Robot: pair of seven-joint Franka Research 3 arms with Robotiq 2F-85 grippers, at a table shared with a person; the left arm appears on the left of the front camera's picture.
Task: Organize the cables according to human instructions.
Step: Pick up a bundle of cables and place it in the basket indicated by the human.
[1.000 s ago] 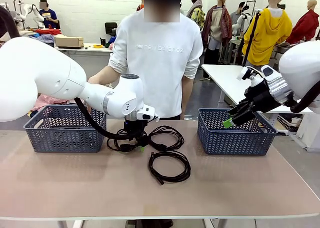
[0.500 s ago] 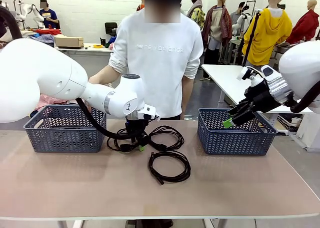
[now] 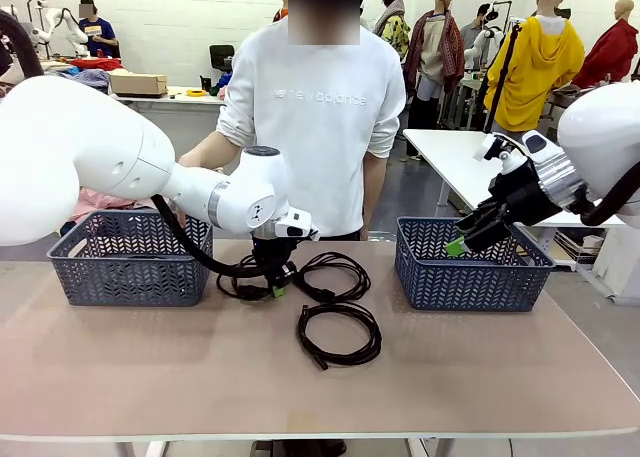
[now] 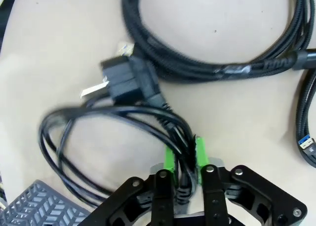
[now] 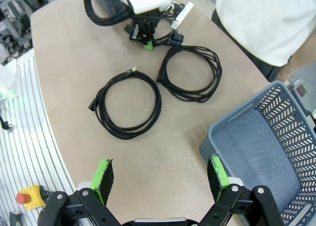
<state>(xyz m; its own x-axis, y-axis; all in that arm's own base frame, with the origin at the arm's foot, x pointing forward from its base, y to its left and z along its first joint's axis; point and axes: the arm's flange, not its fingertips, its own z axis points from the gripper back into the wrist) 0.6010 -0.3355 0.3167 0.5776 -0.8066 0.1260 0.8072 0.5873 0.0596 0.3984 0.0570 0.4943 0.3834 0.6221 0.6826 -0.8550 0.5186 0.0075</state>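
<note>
My left gripper is down at the table's middle, shut on a thin black power cord. Its green pads pinch the cord's strands, and the chunky plug lies just ahead. A second coiled cable lies to its right, seen as a braided cord in the left wrist view. A third coil rests nearer the table's front edge, also in the right wrist view. My right gripper hangs open and empty above the right basket.
A grey basket stands at the back left and a matching one at the back right. A person in a white sweatshirt stands at the far edge between them.
The left gripper has closed on the power cord, with that coil still on the table. The right arm and the other two coils have not moved.
</note>
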